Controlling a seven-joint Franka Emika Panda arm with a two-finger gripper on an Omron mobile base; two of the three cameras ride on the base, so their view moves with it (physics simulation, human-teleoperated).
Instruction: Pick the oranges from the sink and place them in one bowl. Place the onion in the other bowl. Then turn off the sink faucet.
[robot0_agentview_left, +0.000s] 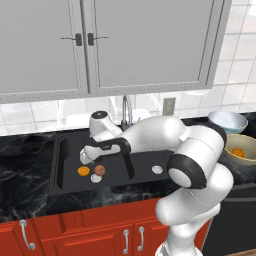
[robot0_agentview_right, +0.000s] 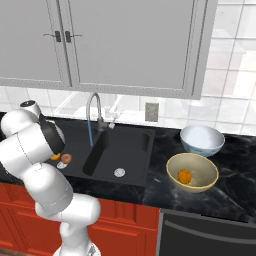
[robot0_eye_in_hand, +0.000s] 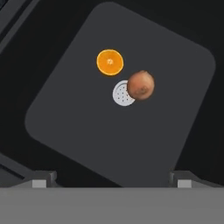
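In the left basin of the black sink (robot0_agentview_left: 141, 161) lie one orange (robot0_agentview_left: 83, 171) and the reddish-brown onion (robot0_agentview_left: 99, 170), side by side near the drain. My gripper (robot0_agentview_left: 85, 159) hangs open and empty above them. In the hand view the orange (robot0_eye_in_hand: 110, 62) is up and left of the onion (robot0_eye_in_hand: 141, 85), which overlaps the white drain (robot0_eye_in_hand: 123, 93). Another orange (robot0_agentview_right: 184, 176) rests in the yellow-tan bowl (robot0_agentview_right: 207, 170). The pale blue-white bowl (robot0_agentview_right: 201, 140) beside it holds nothing. A thin stream of water falls from the silver faucet (robot0_agentview_right: 93, 112).
Both bowls stand on the black counter (robot0_agentview_right: 235, 195) right of the sink. The right basin holds just its drain (robot0_agentview_right: 119, 172). Grey wall cabinets (robot0_agentview_left: 100, 45) hang overhead and red cabinet doors (robot0_agentview_left: 100, 235) run below the counter. My arm reaches across the sink's front.
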